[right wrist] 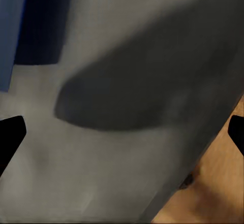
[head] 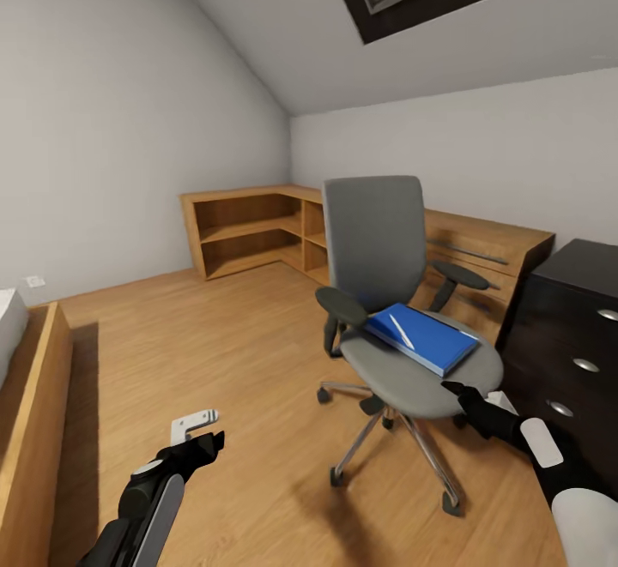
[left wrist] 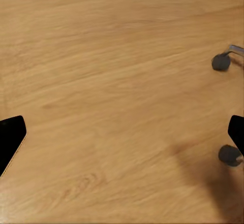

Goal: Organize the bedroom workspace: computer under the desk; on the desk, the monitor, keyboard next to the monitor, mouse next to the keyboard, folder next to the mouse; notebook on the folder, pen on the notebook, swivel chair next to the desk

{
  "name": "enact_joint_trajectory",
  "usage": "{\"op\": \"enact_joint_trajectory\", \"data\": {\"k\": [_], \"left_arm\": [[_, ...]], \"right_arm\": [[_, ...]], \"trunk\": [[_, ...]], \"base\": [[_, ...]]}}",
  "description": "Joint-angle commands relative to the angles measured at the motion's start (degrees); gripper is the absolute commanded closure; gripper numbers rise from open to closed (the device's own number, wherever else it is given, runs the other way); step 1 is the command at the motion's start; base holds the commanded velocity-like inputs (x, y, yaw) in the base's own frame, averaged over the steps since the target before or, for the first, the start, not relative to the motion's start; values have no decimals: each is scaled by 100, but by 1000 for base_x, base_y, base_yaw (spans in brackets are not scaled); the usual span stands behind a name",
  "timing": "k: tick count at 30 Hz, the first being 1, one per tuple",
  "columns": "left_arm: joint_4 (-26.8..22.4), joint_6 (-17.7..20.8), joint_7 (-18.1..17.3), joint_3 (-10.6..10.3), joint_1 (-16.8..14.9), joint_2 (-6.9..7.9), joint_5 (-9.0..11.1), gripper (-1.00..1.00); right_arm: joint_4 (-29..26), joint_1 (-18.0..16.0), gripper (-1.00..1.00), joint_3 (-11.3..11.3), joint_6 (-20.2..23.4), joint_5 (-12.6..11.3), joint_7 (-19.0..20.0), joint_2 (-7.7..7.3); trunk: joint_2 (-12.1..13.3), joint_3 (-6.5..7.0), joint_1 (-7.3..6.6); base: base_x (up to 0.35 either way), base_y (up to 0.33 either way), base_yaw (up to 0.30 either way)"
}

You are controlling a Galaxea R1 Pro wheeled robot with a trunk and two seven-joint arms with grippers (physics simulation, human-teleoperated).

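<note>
Your right pincer (head: pixel 453 389) sits at the front edge of the swivel chair (head: pixel 403 310) seat, its black fingers reaching onto the grey padding; from the right wrist view its fingertips (right wrist: pixel 11 135) stand wide apart with the seat cushion (right wrist: pixel 127 132) between them and nothing pinched. Your left pincer (head: pixel 199 430) hangs low over the wooden floor (head: pixel 232 352), well apart from the chair; in the left wrist view its fingertips (left wrist: pixel 10 135) are spread too, with bare floor between them and two of the chair's casters (left wrist: pixel 230 155) off to one side.

The blue folder (head: pixel 422 337) lies flat on the chair seat, toward the seat's rear edge and the armrest on your left. A thin white pen (head: pixel 400 330) rests on top of it. You cannot tell whether a separate notebook lies in that blue stack.

The black drawer unit (head: pixel 571 352) stands just beside the chair on your right. Wooden shelving (head: pixel 257 228) runs along the far walls behind the chair, and a wooden bed frame (head: pixel 30 430) edges in at the left.
</note>
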Motion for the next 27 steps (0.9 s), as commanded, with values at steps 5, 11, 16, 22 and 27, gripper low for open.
{"op": "enact_joint_trajectory", "data": {"k": [5,11,16,22,27], "left_arm": [[-4,10,47,-11,-5,-1,59,-100],[-3,7,47,-13,-5,-1,57,-100],[0,7,47,-13,-5,-1,57,-100],[3,7,48,-13,-5,-1,56,-100],[4,7,40,-13,-5,-1,55,-100]], "right_arm": [[-13,-9,-100,-33,57,-167,40,5],[-13,-8,-100,-33,57,-167,40,5],[-13,-5,-100,-33,57,-167,40,5],[-13,-7,-100,-33,57,-167,40,5],[-13,-6,-100,-33,57,-167,40,5]], "trunk": [[-2,-5,1],[-2,-5,1],[-2,-5,1],[-2,-5,1],[-2,-5,1]], "base": [[286,0,81],[318,0,8],[321,-25,1],[317,-118,0],[310,-157,0]]}}
